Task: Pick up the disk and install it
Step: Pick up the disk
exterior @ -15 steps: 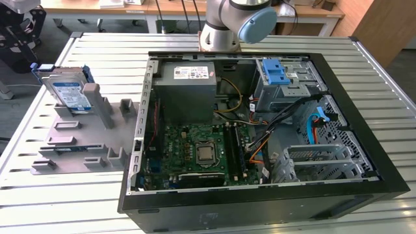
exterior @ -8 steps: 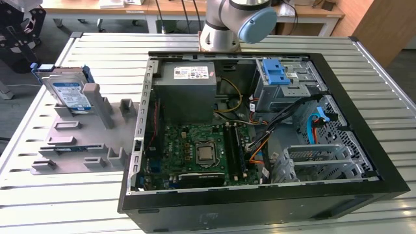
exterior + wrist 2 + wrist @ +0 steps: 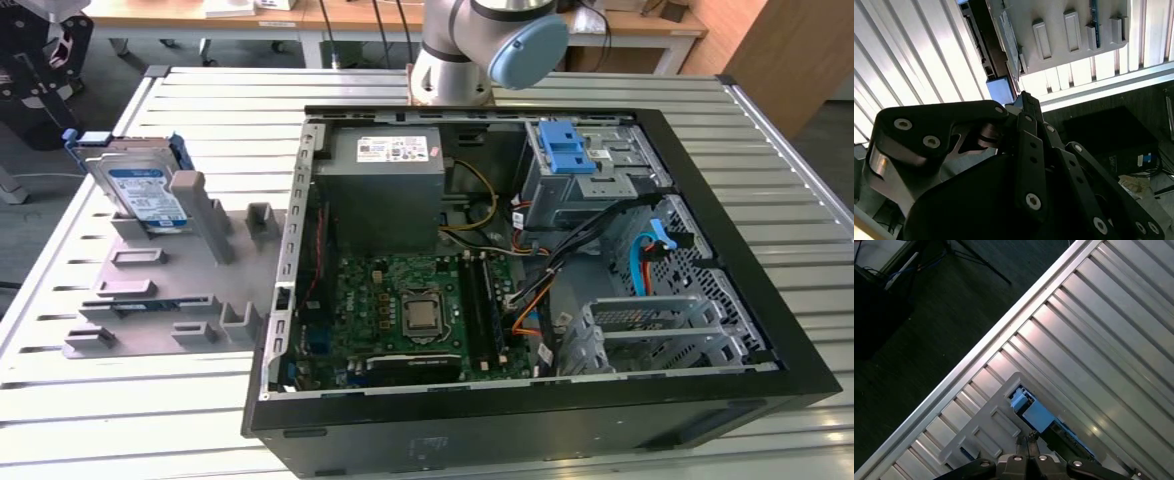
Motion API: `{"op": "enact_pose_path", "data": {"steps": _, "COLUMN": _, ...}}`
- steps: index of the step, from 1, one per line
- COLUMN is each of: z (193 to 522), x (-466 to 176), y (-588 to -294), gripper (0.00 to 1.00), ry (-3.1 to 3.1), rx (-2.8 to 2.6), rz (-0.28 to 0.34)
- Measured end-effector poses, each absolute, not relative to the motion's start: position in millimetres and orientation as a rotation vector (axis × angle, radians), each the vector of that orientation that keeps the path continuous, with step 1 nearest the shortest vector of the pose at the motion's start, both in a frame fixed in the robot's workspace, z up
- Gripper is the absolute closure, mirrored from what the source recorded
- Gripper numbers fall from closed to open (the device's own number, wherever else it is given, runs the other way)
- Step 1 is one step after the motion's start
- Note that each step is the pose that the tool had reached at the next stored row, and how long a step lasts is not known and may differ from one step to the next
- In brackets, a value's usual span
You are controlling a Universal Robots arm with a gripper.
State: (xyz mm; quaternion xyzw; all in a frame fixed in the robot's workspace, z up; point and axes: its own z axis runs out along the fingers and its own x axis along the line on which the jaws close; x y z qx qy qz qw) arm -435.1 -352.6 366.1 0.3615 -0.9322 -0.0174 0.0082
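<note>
Two steps are outstanding: neither pickup nor installation is done. The disk [image 3: 144,188] stands on edge in the grey holder [image 3: 174,290] at the exterior view's left, outside the open computer case [image 3: 534,425]. In the first wrist view the gripper [image 3: 1024,440] hangs above the disk's blue bracket [image 3: 1036,415] (fingertips together, clamping nothing). Holder posts [image 3: 187,200] crowd the disk's faces; cables [image 3: 587,250] cross the case interior.

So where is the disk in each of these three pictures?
Exterior view: the disk stands upright in the grey slotted holder, at the exterior view's left.
First wrist view: its blue bracket end sticks out of the holder.
Second wrist view: it is seen edge-on at the holder's edge.
Shared landmark: that holder on the ribbed table.
</note>
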Motion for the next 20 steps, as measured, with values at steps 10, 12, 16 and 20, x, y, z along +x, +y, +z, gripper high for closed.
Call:
{"op": "enact_pose_path", "data": {"steps": 10, "z": 366.0, "x": -435.1, "y": -352.6, "gripper": 0.89, "ry": -2.882, "rx": 1.206, "rz": -0.054}}
{"op": "enact_pose_path", "data": {"steps": 12, "z": 365.8, "x": -435.1, "y": -352.6, "gripper": 0.89, "ry": -2.858, "rx": 1.260, "rz": -0.053}}
{"op": "enact_pose_path", "data": {"steps": 16, "z": 365.4, "x": -435.1, "y": -352.6, "gripper": 0.89, "ry": -2.810, "rx": 1.362, "rz": -0.052}}
{"op": "enact_pose_path", "data": {"steps": 20, "z": 364.6, "x": -435.1, "y": -352.5, "gripper": 0.89, "ry": -2.759, "rx": 1.462, "rz": -0.050}}
